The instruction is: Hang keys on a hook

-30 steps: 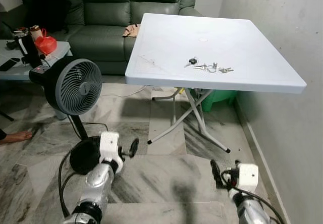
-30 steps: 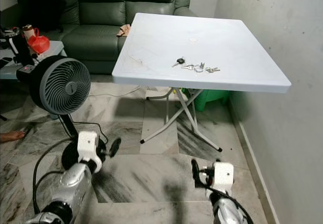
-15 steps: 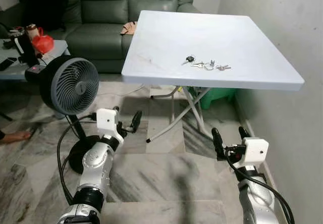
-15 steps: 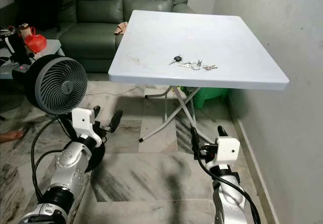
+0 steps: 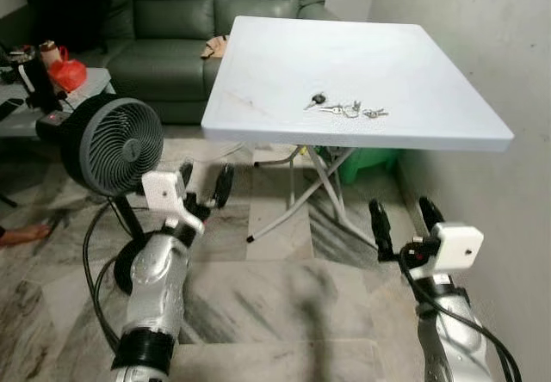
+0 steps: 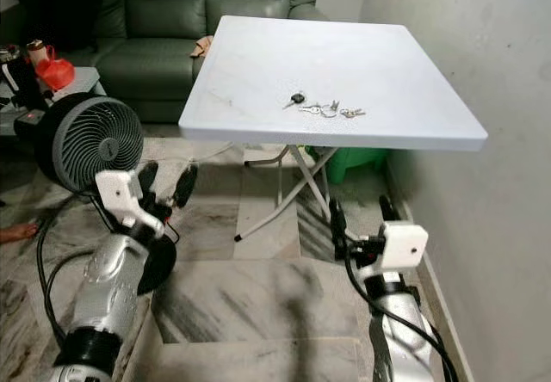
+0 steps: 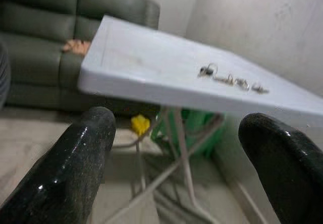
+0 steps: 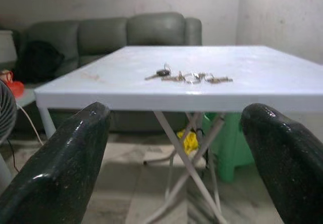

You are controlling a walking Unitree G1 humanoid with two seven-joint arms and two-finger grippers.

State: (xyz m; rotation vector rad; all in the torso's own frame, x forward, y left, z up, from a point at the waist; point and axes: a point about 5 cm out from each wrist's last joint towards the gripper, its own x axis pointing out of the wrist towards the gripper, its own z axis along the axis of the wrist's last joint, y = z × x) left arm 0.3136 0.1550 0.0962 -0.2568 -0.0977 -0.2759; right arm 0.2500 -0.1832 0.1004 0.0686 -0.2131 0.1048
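Observation:
A bunch of keys (image 5: 344, 107) with a black fob lies on the white folding table (image 5: 284, 64), toward its near edge; the keys (image 8: 189, 76) also show in the right wrist view, and the keys (image 7: 229, 77) in the left wrist view. My left gripper (image 5: 204, 181) is raised in front of the table's near left corner, slightly above its top, fingers spread and empty. My right gripper (image 5: 403, 220) is held up in front of the table's near right side, slightly above its top, also open and empty. Both are well short of the keys. No hook is visible.
A grey standing fan (image 5: 110, 145) with its cable stands on the floor close to my left arm. A green sofa (image 5: 172, 21) is behind the table, a low side table (image 5: 17, 111) with clutter at far left. A wall (image 5: 482, 46) runs along the right. A person's foot (image 5: 21, 234) rests at left.
Both arms have risen from a little below the table top to just above its height. The camera has moved closer, so the table sits slightly nearer and higher in view.

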